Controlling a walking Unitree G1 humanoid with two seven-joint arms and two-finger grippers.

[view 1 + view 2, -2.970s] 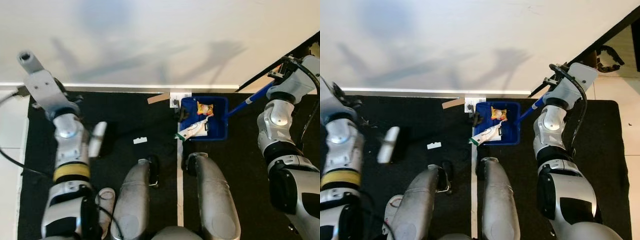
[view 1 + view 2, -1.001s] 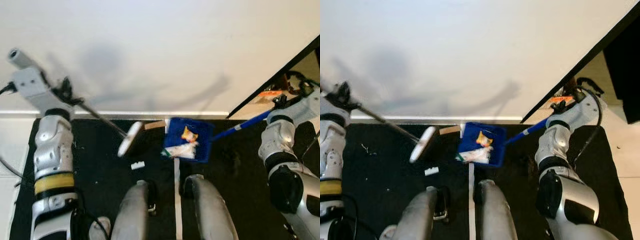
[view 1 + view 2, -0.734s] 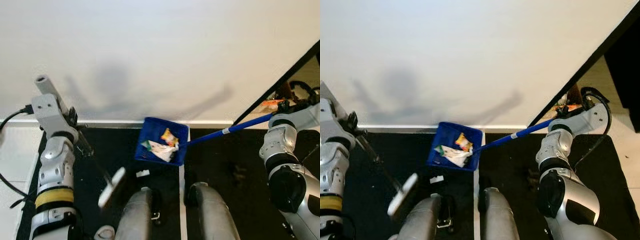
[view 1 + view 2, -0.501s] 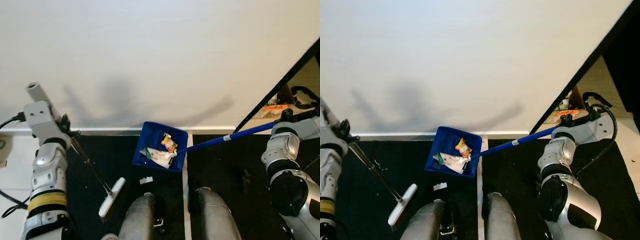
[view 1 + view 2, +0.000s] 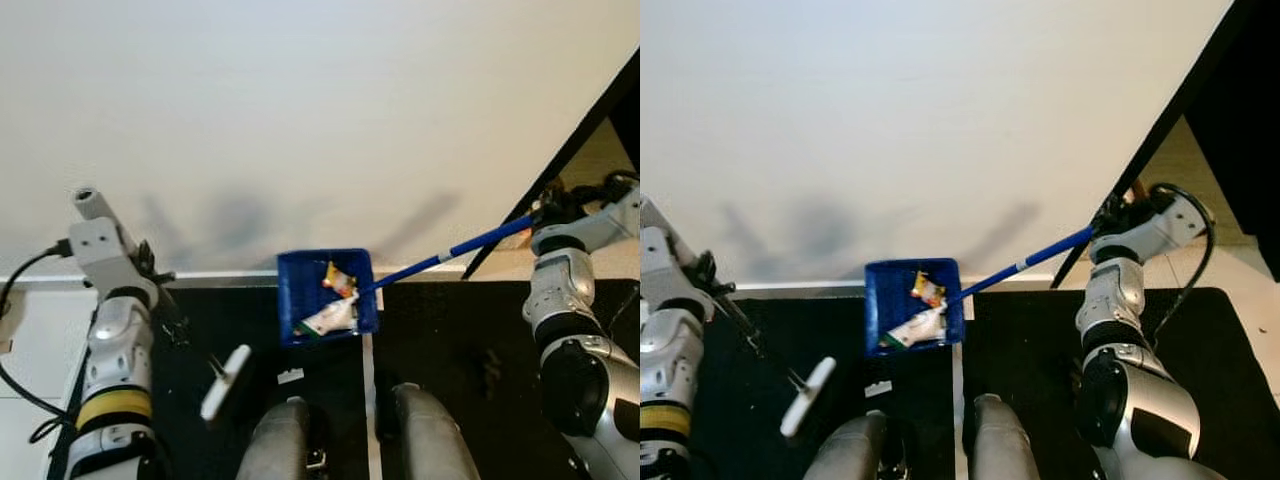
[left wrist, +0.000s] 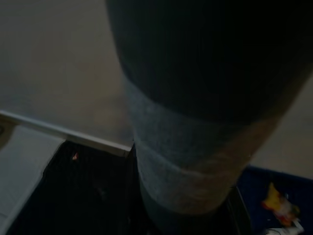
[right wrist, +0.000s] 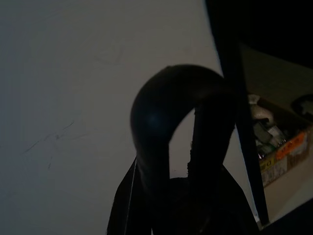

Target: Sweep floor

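A robot looks down at its own legs standing on a black mat (image 5: pixel 470 350) before a white wall (image 5: pixel 300 120). The right gripper (image 5: pixel 545 212), raised out to the robot's right, is closed around the far end of a blue dustpan handle (image 5: pixel 450 251). From that gripper the handle slopes down and toward the robot's left to a blue dustpan (image 5: pixel 327 296), held above the mat just before the feet. Inside the pan lie an orange-and-yellow snack wrapper (image 5: pixel 338 279) and a white wrapper with green edging (image 5: pixel 322 319); any writing on them is too small to read. The left gripper (image 5: pixel 148 268), raised at the robot's left, grips a thin dark broom rod (image 5: pixel 190 335). The rod runs down and inward from it to a white broom head (image 5: pixel 225 369), blurred, over the mat. A small white scrap (image 5: pixel 290 376) lies on the mat between the broom head and the dustpan.
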